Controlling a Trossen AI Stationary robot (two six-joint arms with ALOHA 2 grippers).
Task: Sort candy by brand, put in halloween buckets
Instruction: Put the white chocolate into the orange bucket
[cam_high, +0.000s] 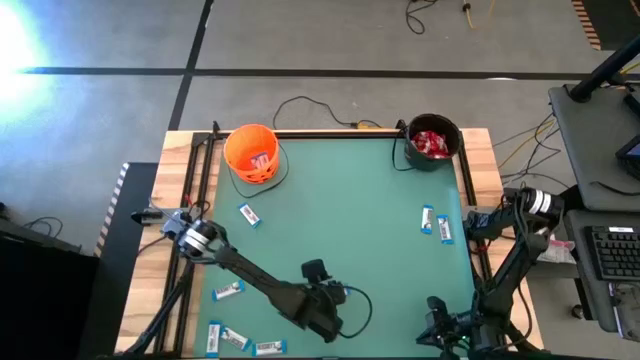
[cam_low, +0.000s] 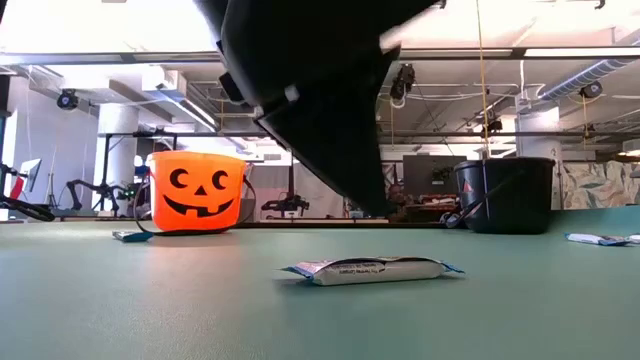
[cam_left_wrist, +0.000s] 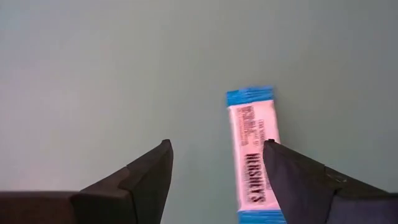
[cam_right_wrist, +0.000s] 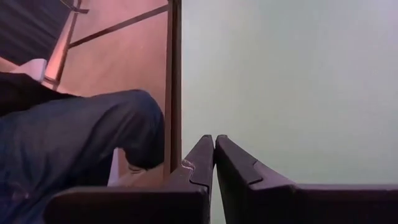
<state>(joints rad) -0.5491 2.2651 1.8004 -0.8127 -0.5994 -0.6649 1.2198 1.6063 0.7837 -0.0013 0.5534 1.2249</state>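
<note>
Pickup of a blue-and-white bar (cam_left_wrist: 254, 154) is being prepared: the left gripper (cam_left_wrist: 217, 171), spread wide and empty, is being held above the mat with the bar beside one finger (cam_left_wrist: 292, 174). Centring is being called for next. The right gripper (cam_right_wrist: 214, 163), closed and empty, is being moved near the table edge. The bar's brand name is being shown only by the left wrist view; the orange bucket (cam_high: 251, 152) and black bucket (cam_high: 432, 141) are being shown only elsewhere.

Both arms are built of dark, near-black segments. The left arm (cam_high: 250, 272) has a silver-grey cylindrical joint at about 9 o'clock on the table, and a thin black cable loops beside its wrist. The right arm (cam_high: 505, 265) carries a similar silver joint at 3 o'clock. The left gripper (cam_left_wrist: 214, 180) has matte black, wedge-shaped fingers (cam_left_wrist: 149, 177) with stepped, angular inner faces.
</note>
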